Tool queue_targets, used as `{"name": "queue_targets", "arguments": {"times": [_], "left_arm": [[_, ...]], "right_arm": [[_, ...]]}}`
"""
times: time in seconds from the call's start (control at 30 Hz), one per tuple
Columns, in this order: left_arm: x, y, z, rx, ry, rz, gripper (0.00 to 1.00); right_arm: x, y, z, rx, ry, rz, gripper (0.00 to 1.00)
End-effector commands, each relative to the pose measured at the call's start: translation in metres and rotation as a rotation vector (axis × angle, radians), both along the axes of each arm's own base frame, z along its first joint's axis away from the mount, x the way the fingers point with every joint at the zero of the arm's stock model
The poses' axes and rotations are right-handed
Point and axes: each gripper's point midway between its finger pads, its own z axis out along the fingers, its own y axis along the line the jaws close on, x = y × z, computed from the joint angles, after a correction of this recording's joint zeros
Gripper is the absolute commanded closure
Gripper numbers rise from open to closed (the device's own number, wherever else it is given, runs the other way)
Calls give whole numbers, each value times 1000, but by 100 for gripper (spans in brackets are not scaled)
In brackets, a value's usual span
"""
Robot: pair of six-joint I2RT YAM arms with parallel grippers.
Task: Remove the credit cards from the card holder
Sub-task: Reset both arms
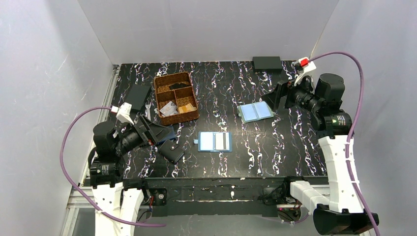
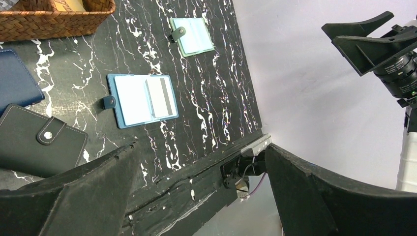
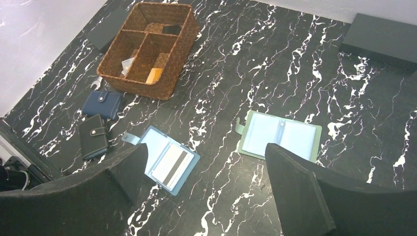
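Closest to the lens in both wrist views were the grippers' own black fingers. The left gripper [image 2: 200,147] and the right gripper [image 3: 205,147] both had their jaws spread wide, with nothing between them. Each hung above the table [image 1: 275,152], well away from any wallet.

The card holder [image 1: 215,141] lay opened flat near the middle of the table, towards the near edge. It was steel-blue outside with paler pockets inside, and a small snap tab stuck out on its left. One credit card [image 2: 160,97] showed in its right half, whitish with a dark stripe along it. I couldn't tell whether more sat behind it.

My guess is the card was thin, stiff, slick and almost weightless, so it needed a pinch on whatever edge stood clear of the pocket. The holder looked light and soft too, so it'd probably drag along with the card — I'd pin the bare left half with the other gripper.

Going outward, a black wallet [image 1: 171,151] sat just to the holder's left, with a navy wallet [image 3: 102,104] beyond it. A paler holder [image 1: 255,112] lay open further back on the right, and a woven basket [image 3: 140,84] stood at the back left.
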Motion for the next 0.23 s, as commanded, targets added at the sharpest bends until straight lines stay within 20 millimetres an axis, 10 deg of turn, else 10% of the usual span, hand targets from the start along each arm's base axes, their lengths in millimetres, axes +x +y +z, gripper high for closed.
{"name": "queue_targets", "arguments": {"times": [0.0, 0.2], "left_arm": [[-5, -1, 7, 15, -24, -18, 2], [-3, 1, 4, 30, -26, -14, 2]], "right_arm": [[1, 2, 27, 27, -60, 3, 2], [1, 5, 22, 6, -75, 41, 2]]}}
